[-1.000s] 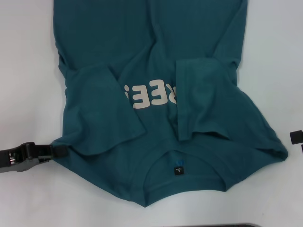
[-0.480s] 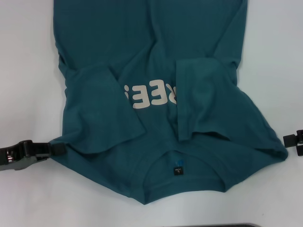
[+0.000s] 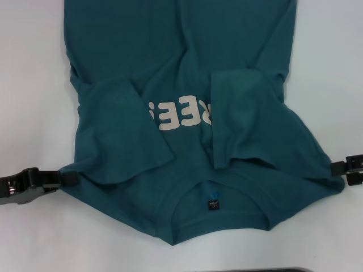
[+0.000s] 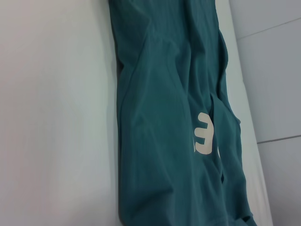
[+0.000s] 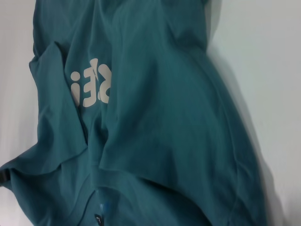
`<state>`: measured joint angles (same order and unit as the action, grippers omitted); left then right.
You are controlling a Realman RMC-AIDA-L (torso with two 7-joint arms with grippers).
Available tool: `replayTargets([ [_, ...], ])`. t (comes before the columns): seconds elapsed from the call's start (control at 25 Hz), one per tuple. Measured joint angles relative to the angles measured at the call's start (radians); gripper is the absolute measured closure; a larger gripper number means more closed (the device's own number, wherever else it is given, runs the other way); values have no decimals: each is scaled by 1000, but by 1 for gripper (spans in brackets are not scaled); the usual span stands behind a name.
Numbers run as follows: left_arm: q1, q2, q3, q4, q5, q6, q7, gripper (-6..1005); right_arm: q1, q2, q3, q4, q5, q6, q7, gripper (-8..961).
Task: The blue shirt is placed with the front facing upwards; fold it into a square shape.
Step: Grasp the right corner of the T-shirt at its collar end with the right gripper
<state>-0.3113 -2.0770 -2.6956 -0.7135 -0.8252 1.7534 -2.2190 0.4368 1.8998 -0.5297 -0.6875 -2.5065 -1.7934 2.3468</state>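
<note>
A: Where is the blue shirt?

B: Spread on the white counter, collar nearest the robot, both sleeves folded inward over the off-white letters.

A: And the hands?

B: The left hand touches the shirt's left shoulder edge; the right hand meets the right one. Only the left grips cloth; the right is open.
</note>
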Motion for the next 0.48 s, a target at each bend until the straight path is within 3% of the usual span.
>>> replayTargets([
  [0.48, 3, -1, -3, 0, 0, 4, -1, 973, 2, 5, -1, 0, -2, 5, -23, 38],
])
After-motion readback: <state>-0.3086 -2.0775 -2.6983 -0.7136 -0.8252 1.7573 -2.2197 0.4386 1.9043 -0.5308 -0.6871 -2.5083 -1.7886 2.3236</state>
